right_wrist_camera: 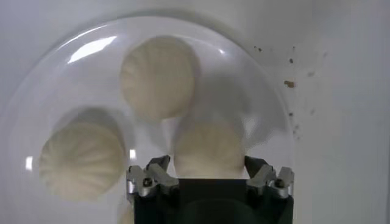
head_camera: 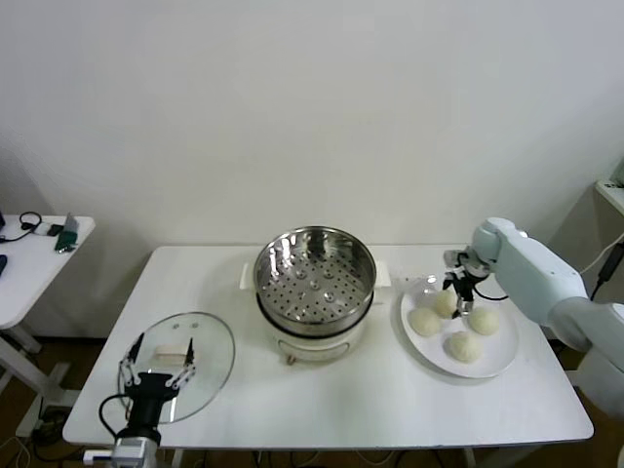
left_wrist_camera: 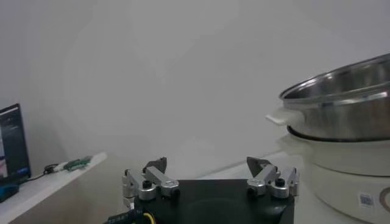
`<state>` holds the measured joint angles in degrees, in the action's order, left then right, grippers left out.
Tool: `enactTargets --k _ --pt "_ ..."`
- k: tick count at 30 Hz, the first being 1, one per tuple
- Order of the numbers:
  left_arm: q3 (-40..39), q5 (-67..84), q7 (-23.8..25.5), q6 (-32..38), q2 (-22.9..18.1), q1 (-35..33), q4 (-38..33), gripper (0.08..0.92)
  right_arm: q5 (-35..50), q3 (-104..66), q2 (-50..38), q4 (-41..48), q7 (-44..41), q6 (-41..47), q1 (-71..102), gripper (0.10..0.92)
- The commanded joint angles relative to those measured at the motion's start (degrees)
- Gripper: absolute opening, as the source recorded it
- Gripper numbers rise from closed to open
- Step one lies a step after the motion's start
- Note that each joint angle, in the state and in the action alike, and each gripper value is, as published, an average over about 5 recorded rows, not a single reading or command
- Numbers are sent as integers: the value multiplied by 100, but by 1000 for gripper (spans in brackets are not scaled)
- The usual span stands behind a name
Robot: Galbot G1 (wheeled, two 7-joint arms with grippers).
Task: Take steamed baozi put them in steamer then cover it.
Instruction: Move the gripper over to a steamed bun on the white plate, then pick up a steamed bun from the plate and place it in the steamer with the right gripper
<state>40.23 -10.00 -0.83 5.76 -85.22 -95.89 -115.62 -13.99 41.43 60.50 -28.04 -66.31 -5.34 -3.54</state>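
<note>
Right now your right gripper [head_camera: 460, 297] is down over the white plate [head_camera: 500, 355] near the counter's [head_camera: 322, 409] right edge, its fingers [right_wrist_camera: 150, 178] set either side of the rearmost baozi [right_wrist_camera: 207, 149] and narrowing on it, though a firm clamp isn't shown yet. Close gently: the bun looks soft, so I'd stop squeezing once both fingers meet dough, keep them centred on its widest part, and lift straight up before swinging toward the steamer [head_camera: 314, 276], so you don't nudge the three other buns [head_camera: 463, 345] close around it. The steamer stands open and empty at the counter's middle, on its white pot base [head_camera: 314, 342]. The cover [head_camera: 181, 365] lies flat near the front-left corner.

Your right arm reaches in from the right edge, forearm angled down toward the plate, wrist bent so the fingers point nearly straight down. Your left gripper [head_camera: 156, 374] waits well above the cover, fingers spread wide apart, holding nothing.
</note>
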Motion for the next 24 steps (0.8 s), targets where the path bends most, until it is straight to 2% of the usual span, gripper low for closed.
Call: enactTargets --k 1,12,24 --pt "-4 -18 -68 -29 -1 -19 11 823 -84 -90 57 111 -16 -62 -6 720" --pt "-2 -13 -38 -95 0 -124 -83 823 53 1 -70 -136 -34 -157 -221 701" --pt "9 9 -54 -24 -24 -249 -166 823 1767 2316 -443 -1809 -237 -400 -2286 710"
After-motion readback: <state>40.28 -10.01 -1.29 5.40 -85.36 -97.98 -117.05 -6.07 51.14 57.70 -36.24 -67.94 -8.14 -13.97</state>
